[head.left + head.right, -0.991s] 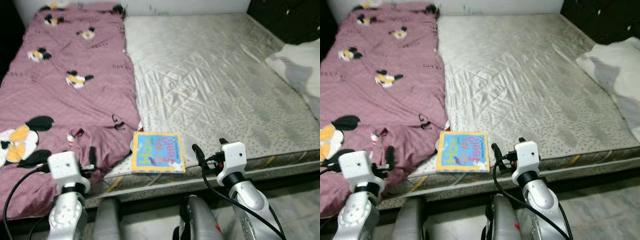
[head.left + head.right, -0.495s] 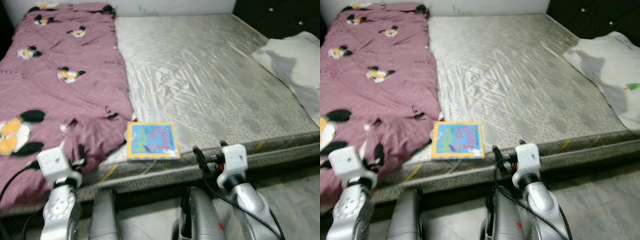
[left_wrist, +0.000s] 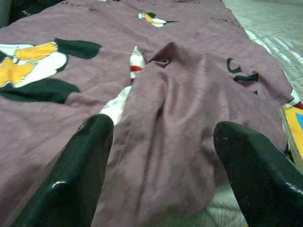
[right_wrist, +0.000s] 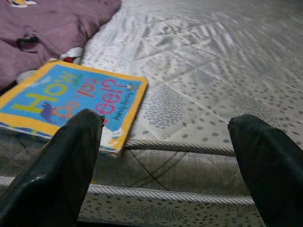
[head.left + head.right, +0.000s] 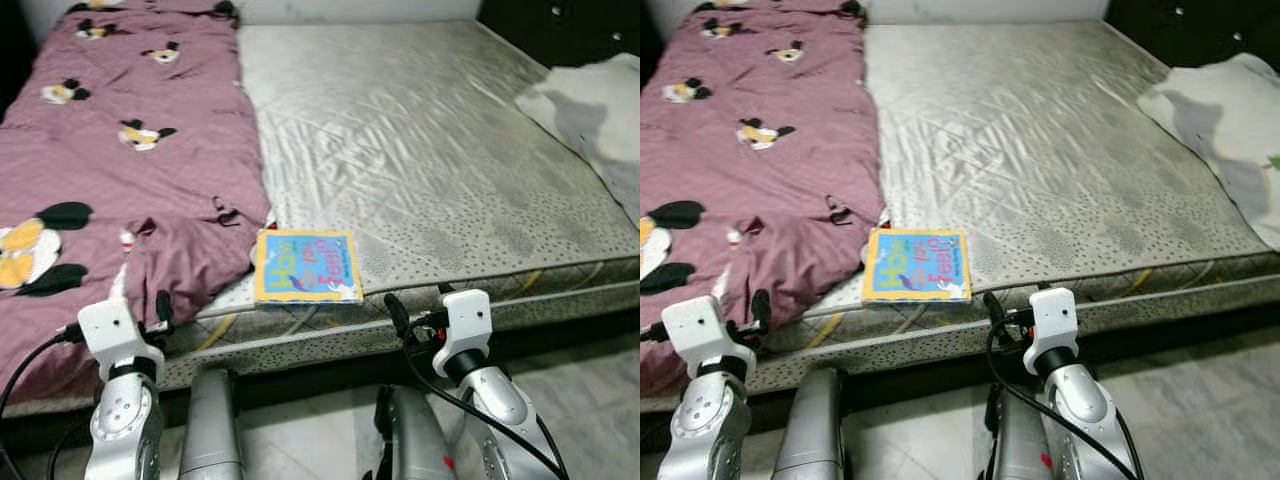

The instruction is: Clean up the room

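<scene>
The book (image 5: 307,266) lies flat at the mattress's (image 5: 430,150) near edge, beside the purple blanket (image 5: 120,170) — both grippers, left (image 3: 161,165) and right (image 4: 165,161), hover wide open, holding nothing.

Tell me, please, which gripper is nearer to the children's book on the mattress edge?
Right. The right gripper hovers open just off the book's near right corner, while the left gripper sits open farther off, over the purple blanket.
</scene>
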Robot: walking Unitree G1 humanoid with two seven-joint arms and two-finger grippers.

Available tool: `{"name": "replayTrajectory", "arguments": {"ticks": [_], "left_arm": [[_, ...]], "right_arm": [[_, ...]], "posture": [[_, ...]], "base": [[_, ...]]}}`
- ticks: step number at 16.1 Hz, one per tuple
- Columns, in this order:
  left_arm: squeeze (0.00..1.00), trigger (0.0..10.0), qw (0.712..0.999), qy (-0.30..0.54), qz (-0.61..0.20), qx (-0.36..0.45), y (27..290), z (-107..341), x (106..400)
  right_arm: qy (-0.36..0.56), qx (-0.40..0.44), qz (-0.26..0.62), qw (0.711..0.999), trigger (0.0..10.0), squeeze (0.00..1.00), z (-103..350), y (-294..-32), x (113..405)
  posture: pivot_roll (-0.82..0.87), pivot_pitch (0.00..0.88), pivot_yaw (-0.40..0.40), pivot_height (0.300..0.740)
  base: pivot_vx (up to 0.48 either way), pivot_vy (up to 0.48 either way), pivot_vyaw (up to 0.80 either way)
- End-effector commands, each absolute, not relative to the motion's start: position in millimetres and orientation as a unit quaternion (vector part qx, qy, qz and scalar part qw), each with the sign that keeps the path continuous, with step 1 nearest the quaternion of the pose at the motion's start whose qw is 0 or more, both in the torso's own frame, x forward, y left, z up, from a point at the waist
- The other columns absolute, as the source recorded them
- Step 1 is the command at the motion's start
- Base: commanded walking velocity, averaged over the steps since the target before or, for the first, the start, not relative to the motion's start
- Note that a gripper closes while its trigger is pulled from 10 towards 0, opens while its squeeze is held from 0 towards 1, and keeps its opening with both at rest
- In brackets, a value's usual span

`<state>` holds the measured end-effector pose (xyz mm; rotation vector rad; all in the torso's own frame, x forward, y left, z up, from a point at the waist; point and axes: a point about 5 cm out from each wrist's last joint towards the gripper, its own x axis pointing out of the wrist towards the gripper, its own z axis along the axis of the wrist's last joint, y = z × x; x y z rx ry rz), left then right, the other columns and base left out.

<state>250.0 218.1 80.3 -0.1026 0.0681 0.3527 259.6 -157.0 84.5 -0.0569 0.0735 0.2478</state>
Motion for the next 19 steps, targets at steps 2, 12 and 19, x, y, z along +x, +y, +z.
{"name": "replayTrajectory", "arguments": {"ticks": [2,12,19], "left_arm": [[0.0,10.0,0.981,0.048,0.177,-0.057,220.2,75.6,255.2],[0.0,10.0,0.986,0.091,0.083,-0.11,174.3,70.3,298.8],[0.0,10.0,0.967,0.196,0.084,-0.138,187.4,37.8,302.9]], "right_arm": [[0.035,-0.028,0.12,0.992,10.0,0.0,86.3,-160.0,260.7],[0.04,-0.045,0.104,0.993,10.0,0.0,89.1,-173.3,252.2],[0.033,-0.059,0.095,0.993,10.0,0.0,97.2,-181.8,251.5]], "posture": [[0.02,0.125,-0.045,0.513],[-0.05,0.138,-0.046,0.513],[-0.08,0.131,-0.042,0.513]], "base": [[0.0,0.0,0.0],[0.0,0.0,-0.24],[0.0,0.0,0.0]]}}
